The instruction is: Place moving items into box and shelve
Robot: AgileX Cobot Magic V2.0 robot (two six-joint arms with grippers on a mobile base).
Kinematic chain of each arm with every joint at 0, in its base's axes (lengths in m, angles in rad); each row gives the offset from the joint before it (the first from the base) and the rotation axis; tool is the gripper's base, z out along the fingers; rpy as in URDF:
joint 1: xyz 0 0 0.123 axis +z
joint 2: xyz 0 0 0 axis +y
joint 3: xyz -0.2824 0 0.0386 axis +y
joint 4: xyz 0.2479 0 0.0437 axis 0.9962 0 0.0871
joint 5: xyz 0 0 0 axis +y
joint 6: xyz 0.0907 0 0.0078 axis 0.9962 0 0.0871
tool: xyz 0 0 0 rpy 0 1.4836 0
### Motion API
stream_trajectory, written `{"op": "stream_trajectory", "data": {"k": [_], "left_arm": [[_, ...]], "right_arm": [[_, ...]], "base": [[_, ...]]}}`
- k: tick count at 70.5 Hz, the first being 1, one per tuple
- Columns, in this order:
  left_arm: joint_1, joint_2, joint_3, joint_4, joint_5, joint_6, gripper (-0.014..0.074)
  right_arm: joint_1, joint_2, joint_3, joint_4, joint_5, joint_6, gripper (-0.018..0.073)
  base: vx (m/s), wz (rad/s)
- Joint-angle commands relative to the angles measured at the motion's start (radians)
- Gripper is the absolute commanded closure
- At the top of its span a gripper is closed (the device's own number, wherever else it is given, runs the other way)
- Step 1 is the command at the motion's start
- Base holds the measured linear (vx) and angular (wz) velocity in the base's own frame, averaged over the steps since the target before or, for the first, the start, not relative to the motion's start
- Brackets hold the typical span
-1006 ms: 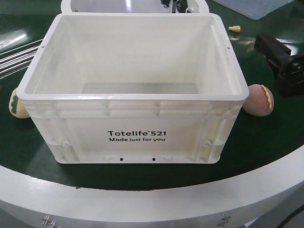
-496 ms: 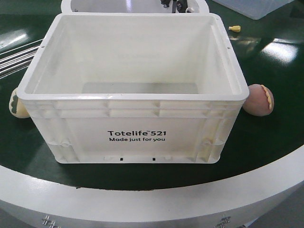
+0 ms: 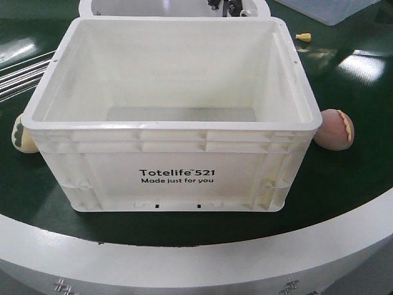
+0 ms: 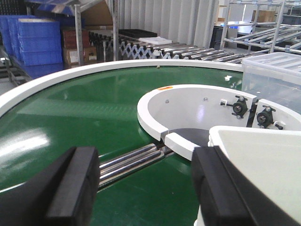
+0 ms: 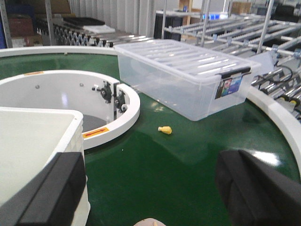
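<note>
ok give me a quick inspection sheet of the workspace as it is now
surface: green belt, curved, with a white outer rim
job's things: box upright, nothing seen inside; tan round item beside its right end; pale item at its left end, partly hidden
clutter: small yellow piece loose on the belt; clear lidded tub
grippers: left gripper open, empty; right gripper open, empty
cables: dark cables by the rollers at far right
surroundings: stacked blue bins; roller racks
</note>
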State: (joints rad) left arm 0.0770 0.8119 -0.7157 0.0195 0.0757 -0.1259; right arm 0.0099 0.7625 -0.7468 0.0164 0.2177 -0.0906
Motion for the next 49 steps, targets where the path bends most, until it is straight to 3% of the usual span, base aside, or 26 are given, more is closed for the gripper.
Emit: {"op": "stream_trajectory", "data": {"k": [1,16,49], "left_arm": [[0.0,0.061,-0.064,0.0,-0.097,-0.02,0.0051],[0.0,0.229,-0.13,-0.006,-0.093,-0.02,0.0051],[0.0,0.45,-0.13,-0.006,-0.083,-0.017,0.0051]], "right_arm": [[-0.005,0.064,-0.071,-0.001,-0.098,0.005,-0.0028],[-0.005,0.26,-0.154,0.0,-0.098,0.007,-0.0026],[-0.005,0.571,-0.153,0.0,-0.092,0.01,-0.0026]], "base": [[0.0,0.0],[0.0,0.0],[0.0,0.0]]}}
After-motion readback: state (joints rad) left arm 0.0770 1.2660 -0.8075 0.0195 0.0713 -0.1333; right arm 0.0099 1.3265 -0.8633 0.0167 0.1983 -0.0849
